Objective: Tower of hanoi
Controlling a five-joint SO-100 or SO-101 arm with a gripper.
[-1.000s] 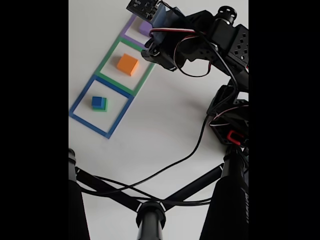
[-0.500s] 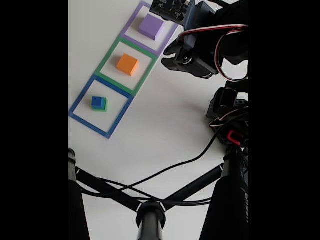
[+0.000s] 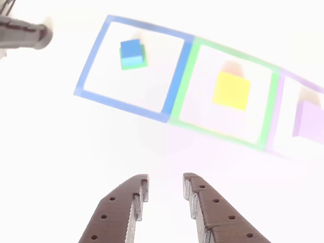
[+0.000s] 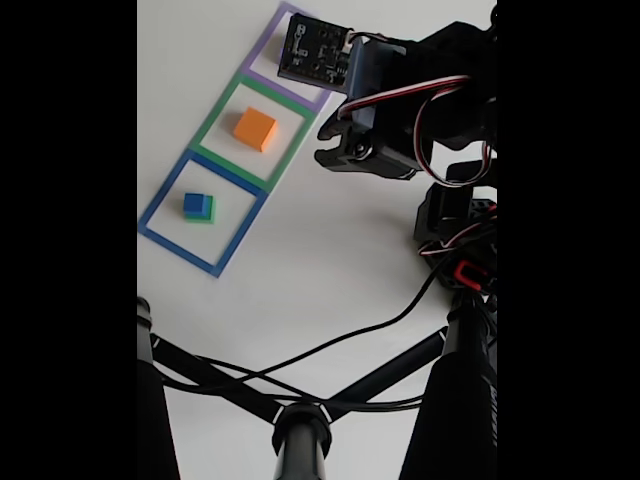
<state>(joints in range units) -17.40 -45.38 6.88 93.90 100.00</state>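
A small blue cube [image 3: 130, 48] sits on a green block [image 3: 134, 62] inside the blue tape square; in the fixed view the same pair is the blue cube [image 4: 193, 202] on the green block [image 4: 203, 212]. The yellow block [image 3: 231, 89] lies in the green tape square and looks orange in the fixed view [image 4: 255, 128]. The purple block [image 3: 309, 119] rests in the purple tape square at the right edge; in the fixed view the arm's circuit board hides it. My gripper [image 3: 165, 179] hovers open and empty, short of the squares; in the fixed view the gripper [image 4: 330, 155] is to the right of the green square.
Black tripod legs [image 4: 230, 385] and a thick post [image 4: 455, 400] cross the bottom of the fixed view. A black cable [image 4: 370, 325] trails over the white table. A dark rod [image 3: 23, 33] pokes in at the top left of the other view.
The arm, over the purple square a second ago, drew back to the right and uncovered the purple block. It has now swung left again, and its board covers that block.
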